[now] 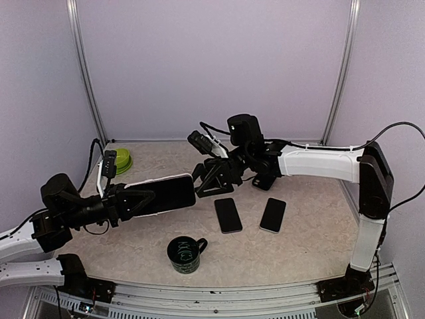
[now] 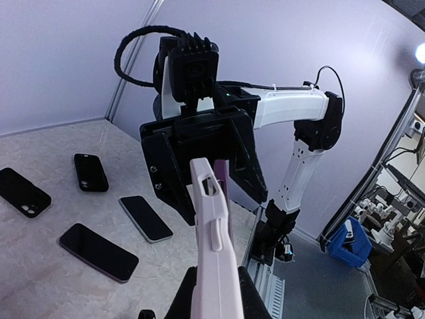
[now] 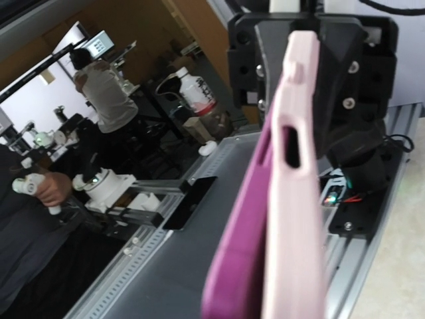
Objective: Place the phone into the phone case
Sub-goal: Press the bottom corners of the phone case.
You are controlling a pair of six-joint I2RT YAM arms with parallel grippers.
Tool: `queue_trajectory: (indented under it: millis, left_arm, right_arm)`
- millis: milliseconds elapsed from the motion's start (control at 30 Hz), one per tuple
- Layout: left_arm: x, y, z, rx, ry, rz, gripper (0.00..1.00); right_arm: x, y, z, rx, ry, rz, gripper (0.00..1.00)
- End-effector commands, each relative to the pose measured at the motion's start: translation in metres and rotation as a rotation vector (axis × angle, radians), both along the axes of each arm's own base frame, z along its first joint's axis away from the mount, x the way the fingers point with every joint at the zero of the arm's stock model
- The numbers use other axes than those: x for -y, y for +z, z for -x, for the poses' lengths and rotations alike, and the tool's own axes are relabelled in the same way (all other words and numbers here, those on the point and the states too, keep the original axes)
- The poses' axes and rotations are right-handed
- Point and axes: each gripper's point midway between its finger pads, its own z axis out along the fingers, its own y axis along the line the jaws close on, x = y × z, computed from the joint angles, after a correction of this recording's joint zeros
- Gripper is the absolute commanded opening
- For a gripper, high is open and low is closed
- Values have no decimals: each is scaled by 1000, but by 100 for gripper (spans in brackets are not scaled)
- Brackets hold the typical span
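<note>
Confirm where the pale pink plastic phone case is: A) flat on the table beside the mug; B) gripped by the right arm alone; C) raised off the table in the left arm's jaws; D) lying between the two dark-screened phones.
C: the left jaws clamp the pale pink plastic phone case aloft, with the right jaws open around its far end.

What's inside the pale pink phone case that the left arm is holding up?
A purple phone with a dark screen sits in the pale pink phone case, one long edge standing proud. The left fingers cover its near end, so seating there is hidden.
</note>
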Motion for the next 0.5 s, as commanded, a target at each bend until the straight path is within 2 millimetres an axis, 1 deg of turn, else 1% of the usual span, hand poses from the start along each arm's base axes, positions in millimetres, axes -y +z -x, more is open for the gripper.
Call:
queue_trajectory:
  millis: [0,133,233,333,467]
  left_arm:
    - [-3,24,6,70,-13,82,0]
    - [-2,22,6,65,-15,81,0]
    - [-3,22,6,64,-13,81,0]
    - [-3,20,5,61,-8,76,0]
    - [-5,19,5,57,0,78,0]
  right_arm:
    - [-5,5,9,1,63,-29,56]
    - [-7,6,13,-4,79,-29,52]
    - [-8,8,16,-1,90,-34,50]
    - [-10,9,17,-3,96,-33,44]
    - [-12,9,19,-9,106,-30,32]
